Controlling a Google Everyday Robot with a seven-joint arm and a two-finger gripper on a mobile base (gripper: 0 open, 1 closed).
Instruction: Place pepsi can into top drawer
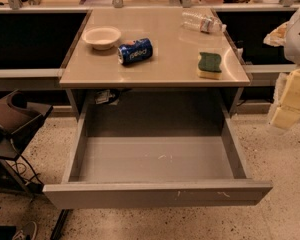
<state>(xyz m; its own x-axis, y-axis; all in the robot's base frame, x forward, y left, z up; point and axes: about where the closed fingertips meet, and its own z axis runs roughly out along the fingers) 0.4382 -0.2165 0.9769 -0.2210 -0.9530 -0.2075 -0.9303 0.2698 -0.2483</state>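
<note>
The blue pepsi can (135, 51) lies on its side on the beige table top (165, 41), left of centre and just right of a white bowl. The top drawer (157, 194) under the table is pulled wide out towards me, and its grey inside is empty. My gripper (288, 101) shows as cream-coloured blocks at the right edge of the view. It hangs beside the table's right side, higher than the table top and far from the can. It holds nothing that I can see.
A white bowl (102, 36) sits at the table's left rear. A clear plastic water bottle (202, 23) lies at the right rear. A green and yellow sponge (210, 65) lies near the right front corner. A dark chair or stand (15, 119) is left of the drawer.
</note>
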